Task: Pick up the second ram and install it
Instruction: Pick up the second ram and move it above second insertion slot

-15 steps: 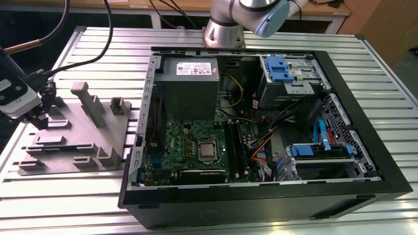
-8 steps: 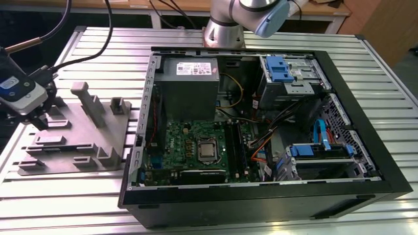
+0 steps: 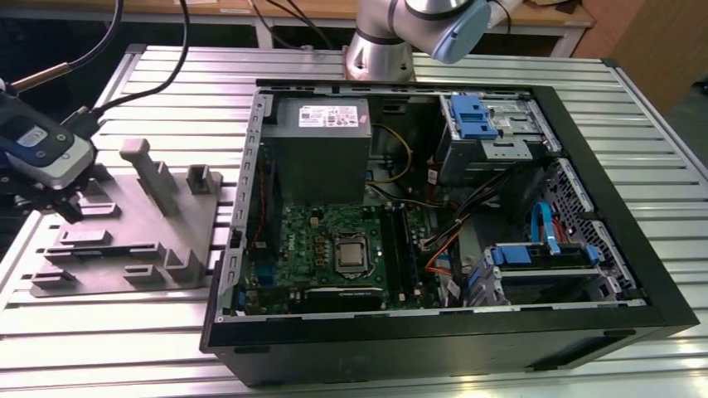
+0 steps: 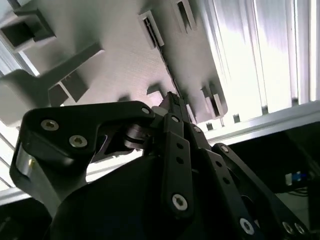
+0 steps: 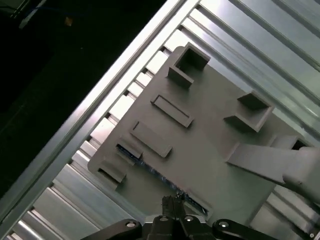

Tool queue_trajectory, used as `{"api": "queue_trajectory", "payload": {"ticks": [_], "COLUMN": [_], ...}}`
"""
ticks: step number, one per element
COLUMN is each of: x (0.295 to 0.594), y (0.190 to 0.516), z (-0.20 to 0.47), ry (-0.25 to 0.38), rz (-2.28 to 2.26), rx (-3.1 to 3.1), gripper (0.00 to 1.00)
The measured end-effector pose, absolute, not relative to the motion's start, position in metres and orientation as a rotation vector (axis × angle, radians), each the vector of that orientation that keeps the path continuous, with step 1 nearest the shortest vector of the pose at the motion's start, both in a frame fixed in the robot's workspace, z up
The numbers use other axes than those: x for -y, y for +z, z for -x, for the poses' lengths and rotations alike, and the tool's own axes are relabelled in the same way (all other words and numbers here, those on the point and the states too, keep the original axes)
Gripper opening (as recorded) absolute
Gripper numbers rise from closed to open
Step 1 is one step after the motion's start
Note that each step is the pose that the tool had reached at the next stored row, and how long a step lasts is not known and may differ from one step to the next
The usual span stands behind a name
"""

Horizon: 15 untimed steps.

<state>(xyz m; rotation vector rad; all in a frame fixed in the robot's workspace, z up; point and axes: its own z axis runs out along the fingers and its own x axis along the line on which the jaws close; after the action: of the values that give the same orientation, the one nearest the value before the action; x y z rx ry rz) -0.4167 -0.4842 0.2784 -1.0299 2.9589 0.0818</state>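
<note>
The second ram [image 5: 150, 171] stands on its long edge in a narrow slot of a grey holder plate [image 5: 215, 150]. Only its thin blue-green top edge shows in the first wrist view, and it appears as a dark line [image 4: 159, 50] in the second wrist view. The claw [image 5: 172, 204] hangs above that line, its tips pressed close together with nothing between them, with ram showing on both sides of the tips. In the second wrist view the claw [image 4: 172, 100] hides part of the dark line. In the exterior view the claw [image 3: 61, 207] hangs low over the plate [image 3: 133, 249], which lies flat near the edge of the ribbed metal bench [image 3: 443, 62] on the exterior view's left. Just beside the plate, toward the bench's middle, an open computer case [image 3: 619, 249] lies on its side with the green motherboard [image 3: 321, 240] exposed. The arm [image 3: 409, 33] rises by the bench's far edge.
</note>
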Motion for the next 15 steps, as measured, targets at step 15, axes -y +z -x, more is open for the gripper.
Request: {"api": "queue_trajectory", "payload": {"ticks": [15], "x": [0.484], "y": [0.266], "z": [0.417], "ry": [0.083], "rz": [1.426], "rx": [-2.798], "gripper": [0.10]}}
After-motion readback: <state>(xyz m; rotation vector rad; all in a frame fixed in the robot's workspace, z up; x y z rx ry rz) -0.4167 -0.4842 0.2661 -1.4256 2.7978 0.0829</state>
